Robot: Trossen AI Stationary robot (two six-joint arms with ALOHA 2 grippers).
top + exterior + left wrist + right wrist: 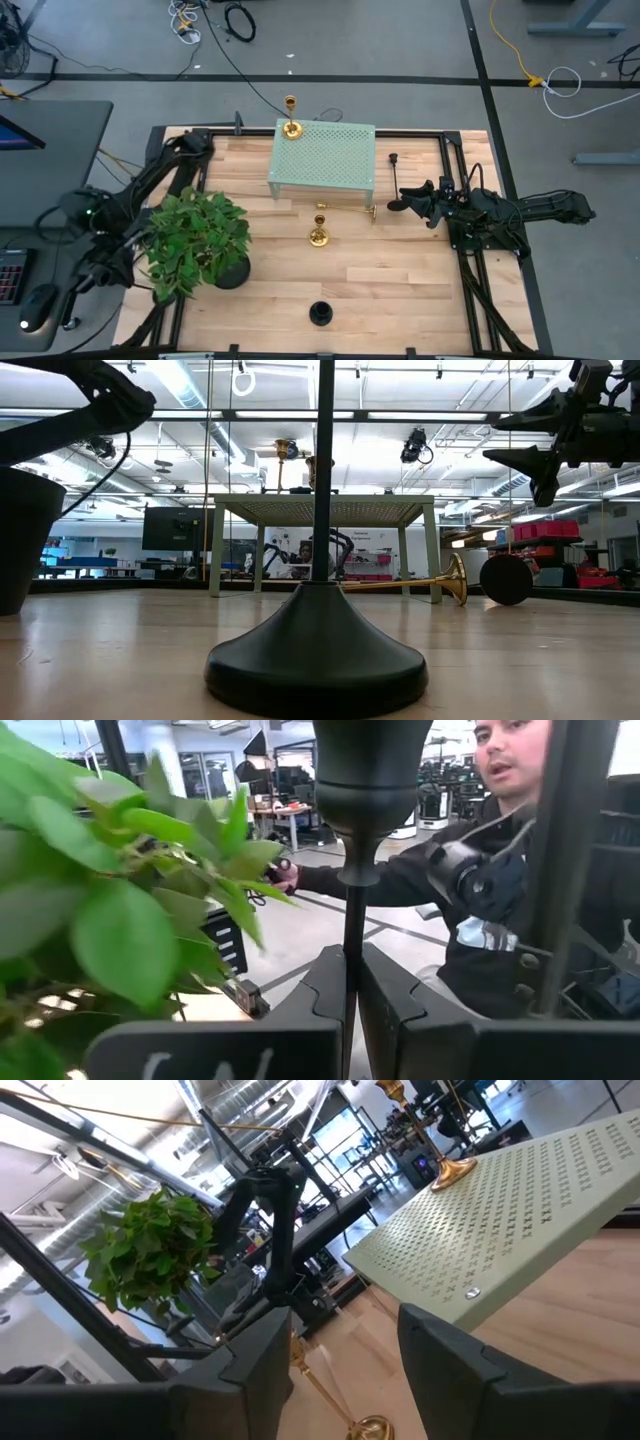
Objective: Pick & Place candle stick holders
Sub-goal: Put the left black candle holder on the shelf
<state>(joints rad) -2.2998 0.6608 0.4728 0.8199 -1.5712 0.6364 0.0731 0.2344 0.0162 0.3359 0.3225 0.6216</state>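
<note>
My left gripper [350, 990] is beyond the table's left edge, beside the potted plant [195, 240], shut on a black candle stick holder [358, 780]. My right gripper [345, 1350] is open and empty above the table's right side [413, 200], next to a black holder lying on its side [396, 185]. A gold holder [291, 125] stands on the pale green stand [325, 160]. Another gold one [318, 235] stands on its base in front of the stand. A third gold one [430, 585] lies on its side. A black one [318, 660] stands upright at the near edge. My left gripper pinches the black holder's thin stem [350, 920] between its two fingers. The stem runs upright between the fingers, and the cup end [360, 790] sticks up above the fingertips. The base is hidden behind the gripper. The holder is lifted clear.
The leafy plant crowds my left gripper [110, 910]. A person in a dark jacket [480, 890] stands beyond it. The stand takes up the far middle of the table. Bare wood [400, 290] lies at the near right.
</note>
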